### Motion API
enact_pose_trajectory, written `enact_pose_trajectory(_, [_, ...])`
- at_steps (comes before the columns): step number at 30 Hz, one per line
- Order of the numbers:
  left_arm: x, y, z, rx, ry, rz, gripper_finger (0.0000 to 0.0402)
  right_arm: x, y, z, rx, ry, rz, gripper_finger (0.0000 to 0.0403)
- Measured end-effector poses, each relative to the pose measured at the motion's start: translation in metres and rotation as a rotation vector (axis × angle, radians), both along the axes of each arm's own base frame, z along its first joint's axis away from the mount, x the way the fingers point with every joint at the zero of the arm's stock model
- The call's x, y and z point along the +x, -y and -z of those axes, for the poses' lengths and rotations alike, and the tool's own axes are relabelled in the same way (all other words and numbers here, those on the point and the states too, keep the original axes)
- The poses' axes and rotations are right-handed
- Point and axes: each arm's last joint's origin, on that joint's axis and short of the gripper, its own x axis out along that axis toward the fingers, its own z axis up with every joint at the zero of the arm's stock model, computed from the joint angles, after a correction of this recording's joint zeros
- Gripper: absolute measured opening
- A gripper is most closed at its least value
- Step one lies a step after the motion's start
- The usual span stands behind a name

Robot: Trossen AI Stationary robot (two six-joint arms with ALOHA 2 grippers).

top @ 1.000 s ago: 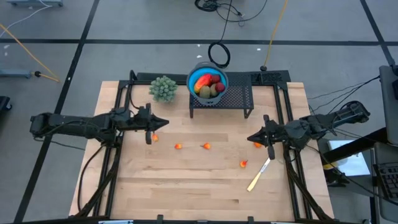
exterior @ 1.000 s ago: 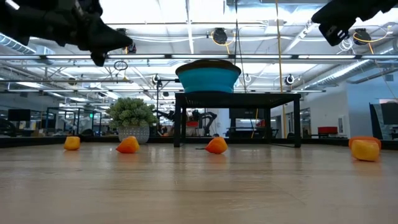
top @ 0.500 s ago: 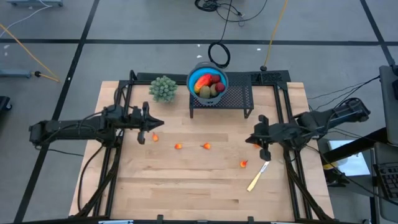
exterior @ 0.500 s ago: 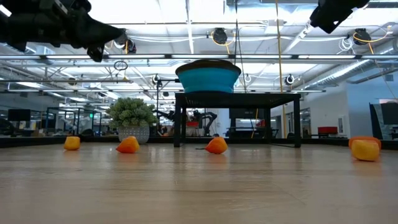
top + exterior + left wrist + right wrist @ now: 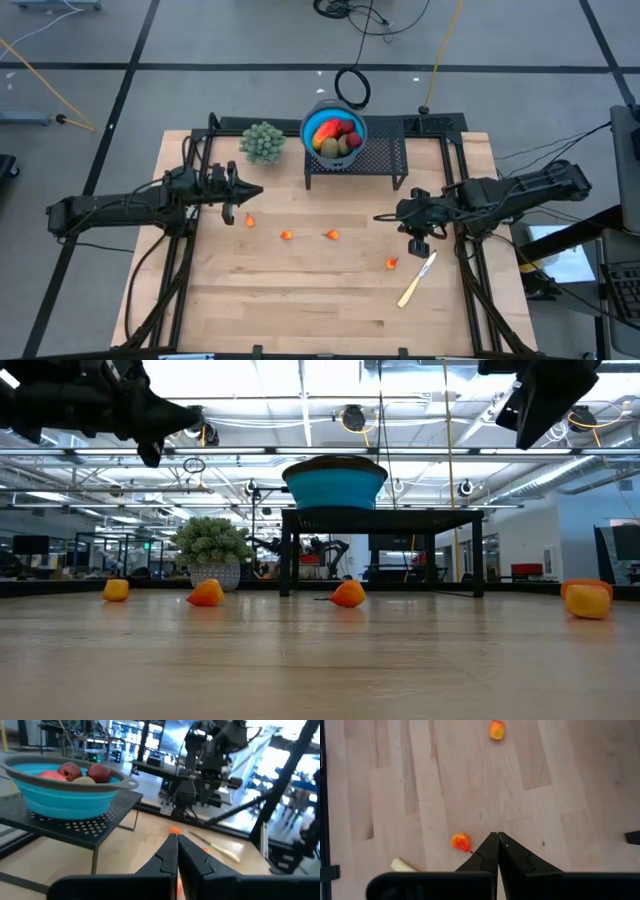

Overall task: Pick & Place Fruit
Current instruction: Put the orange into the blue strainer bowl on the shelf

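Looking down on the wooden table point(image 5: 300, 290), we saw both grippers clenched with nothing in them. The left gripper point(image 5: 257, 191) hung above the table's left side, near one orange bit point(image 5: 250, 221). The right gripper point(image 5: 381, 216) hung above the right side, pointing mostly down at the table.

Most of the fruit already sat in the blue bowl point(image 5: 309, 128) on the black rack point(image 5: 380, 155) at the back edge: a big red-yellow fruit point(image 5: 327, 130), dark red balls point(image 5: 347, 127) and a brown-olive oval point(image 5: 339, 147). Small orange bits lay loose on the wood, two near the middle point(image 5: 287, 236) point(image 5: 332, 235) and one point(image 5: 391, 263) nearer the right side, just beside the pale knife point(image 5: 416, 281).

We thought a few things could go wrong. Each bit was tiny, so a pinch that came down a little off would push it away. The bit by the knife was tricky, because the fingers might bump the knife. The bowl sat up high, so a low arm might knock the rack.

The table was pale wood planks in a black frame, with a green bushy plant point(image 5: 262, 142) at the back edge. Around it was a grey floor with cables, and beyond it a big bright room with ceiling lights.
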Motion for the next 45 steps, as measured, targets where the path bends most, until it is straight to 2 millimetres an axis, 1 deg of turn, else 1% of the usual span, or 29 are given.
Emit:
enact_pose_trajectory(4, [-0.004, 0.004, -0.005, -0.026, 0.045, -0.014, 0.0002, -0.002, 0.001, -0.002, 0.004, 0.013, 0.003, 0.0000])
enact_pose_trajectory(7, [-0.010, 0.007, -0.008, -0.009, 0.068, -0.020, 0.0004, -0.004, 0.002, -0.004, 0.007, 0.025, 0.003, 0.0000])
enact_pose_trajectory(10, [-0.019, 0.010, -0.010, 0.008, 0.077, -0.034, 0.0001, -0.005, 0.002, -0.006, 0.012, 0.040, 0.008, 0.0000])
enact_pose_trajectory(16, [-0.040, 0.014, -0.006, 0.000, 0.049, -0.083, 0.0003, -0.006, 0.002, -0.006, 0.013, 0.041, 0.009, 0.0000])
enact_pose_trajectory(20, [-0.049, 0.016, -0.007, 0.052, 0.071, -0.081, 0.0003, -0.006, 0.002, -0.006, 0.012, 0.041, 0.009, 0.0000])
enact_pose_trajectory(25, [-0.056, 0.016, -0.002, 0.094, 0.028, -0.126, 0.0001, -0.006, 0.002, -0.006, 0.015, 0.040, 0.014, 0.0000])
enact_pose_trajectory(31, [-0.057, 0.016, 0.004, 0.118, -0.032, -0.131, 0.0006, -0.005, 0.005, -0.006, 0.053, 0.034, 0.098, 0.0004])
enact_pose_trajectory(34, [-0.057, 0.015, 0.005, 0.128, -0.049, -0.134, 0.0002, -0.006, 0.008, -0.006, 0.055, 0.024, 0.116, 0.0021])
enact_pose_trajectory(37, [-0.057, 0.015, 0.006, 0.140, -0.056, -0.134, 0.0005, -0.008, 0.010, -0.004, 0.049, -0.009, 0.125, 0.0047])
enact_pose_trajectory(45, [-0.057, 0.015, 0.011, 0.134, -0.112, -0.133, 0.0021, -0.016, 0.011, 0.000, 0.020, -0.106, 0.110, 0.0139])
